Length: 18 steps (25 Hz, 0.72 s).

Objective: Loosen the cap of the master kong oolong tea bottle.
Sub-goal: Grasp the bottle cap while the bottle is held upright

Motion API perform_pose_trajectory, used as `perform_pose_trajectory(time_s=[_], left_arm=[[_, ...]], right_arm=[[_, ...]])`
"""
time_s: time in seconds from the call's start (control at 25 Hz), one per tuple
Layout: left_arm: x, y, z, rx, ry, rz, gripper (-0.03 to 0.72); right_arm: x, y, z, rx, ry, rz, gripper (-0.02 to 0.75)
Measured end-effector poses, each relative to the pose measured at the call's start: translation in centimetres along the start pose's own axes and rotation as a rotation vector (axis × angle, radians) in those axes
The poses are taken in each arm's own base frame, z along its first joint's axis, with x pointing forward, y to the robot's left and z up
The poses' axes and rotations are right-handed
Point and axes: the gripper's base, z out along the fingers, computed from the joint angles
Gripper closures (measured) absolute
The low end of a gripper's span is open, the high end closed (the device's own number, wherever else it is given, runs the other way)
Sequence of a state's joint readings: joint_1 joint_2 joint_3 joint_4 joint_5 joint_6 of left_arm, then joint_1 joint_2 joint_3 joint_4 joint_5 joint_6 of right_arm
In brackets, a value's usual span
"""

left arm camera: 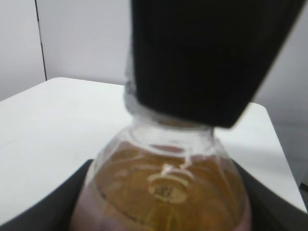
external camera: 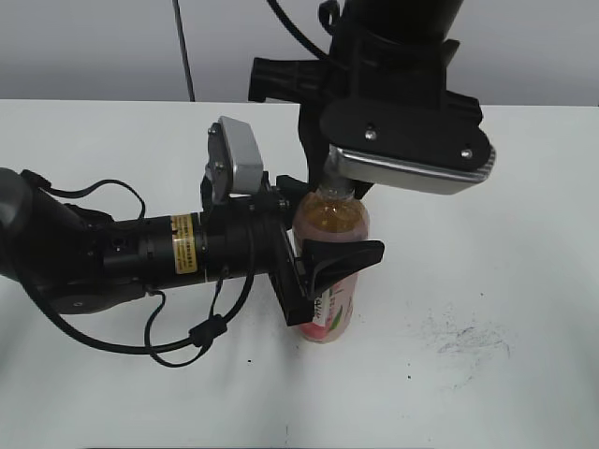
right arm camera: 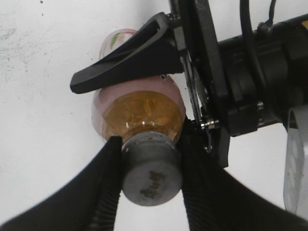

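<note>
Amber tea bottle [external camera: 329,245] standing upright on white counter [external camera: 487,281], squeezed round its middle by left claw [external camera: 318,257]. Grey cap [right arm camera: 150,177] on top, pinched between right claw [right arm camera: 147,180] fingers. Grabbing done; twisting left. Cannot tell if loose yet.

Amber tea in clear bottle [external camera: 330,217], pink label [external camera: 329,313] with white strip; grey cap [right arm camera: 151,175], faint dark marking; black fingers [right arm camera: 108,192]; white tabletop [external camera: 487,281], dark scuffs.

Upright on the white table, the amber-filled, pink-labelled oolong tea bottle [external camera: 329,271] wears its grey ribbed cap [right arm camera: 150,174].
</note>
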<state>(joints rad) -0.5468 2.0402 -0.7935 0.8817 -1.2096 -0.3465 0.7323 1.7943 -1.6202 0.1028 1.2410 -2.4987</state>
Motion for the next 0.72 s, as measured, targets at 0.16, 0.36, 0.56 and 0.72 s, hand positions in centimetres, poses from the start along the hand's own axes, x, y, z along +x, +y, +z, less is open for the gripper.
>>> perform_pose_trajectory(time_s=[0.16, 0.36, 0.56, 0.72], left_arm=[[0.0, 0.0, 0.0, 0.0, 0.0, 0.0, 0.242], [0.0, 0.01, 0.0, -0.001, 0.0, -0.001, 0.242], [0.0, 0.01, 0.0, -0.001, -0.001, -0.002, 0.242], [0.0, 0.01, 0.0, -0.001, -0.001, -0.002, 0.242]], right_arm=[[-0.02, -0.03, 0.0, 0.003, -0.003, 0.224, 0.456], [0.13, -0.07, 0.0, 0.012, 0.011, 0.649, 0.262], [0.32, 0.15, -0.01, 0.004, 0.041, 1.11, 0.134], [0.32, 0.15, -0.01, 0.014, 0.041, 1.55, 0.186]])
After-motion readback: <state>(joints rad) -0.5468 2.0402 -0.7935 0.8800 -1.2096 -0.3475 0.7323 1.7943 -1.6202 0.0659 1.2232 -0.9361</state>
